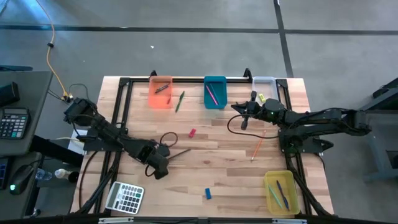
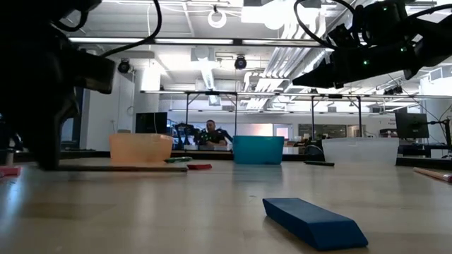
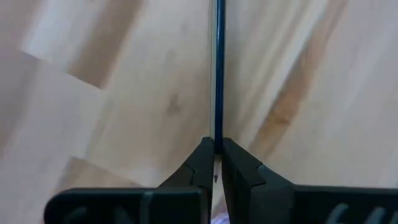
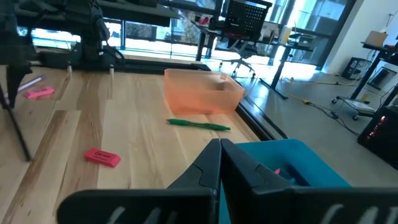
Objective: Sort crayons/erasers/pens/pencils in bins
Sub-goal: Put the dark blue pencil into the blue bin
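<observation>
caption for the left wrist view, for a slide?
Left gripper, jaws shut on a thin dark blue pen just above the wooden table.

The counter [image 1: 217, 168] is pale wood planking, smooth and faintly glossy, with visible grain and darker streaks; the dark pen [image 3: 218, 68] pinched in the left claw [image 3: 214, 152] looks slick and shiny; the claw's fingers [image 3: 200, 165] are matt black plastic; the orange bin [image 4: 202, 92] beyond the right claw [image 4: 221, 149] is translucent plastic; the blue eraser [image 2: 314, 222] looks matt, rubbery.
</observation>
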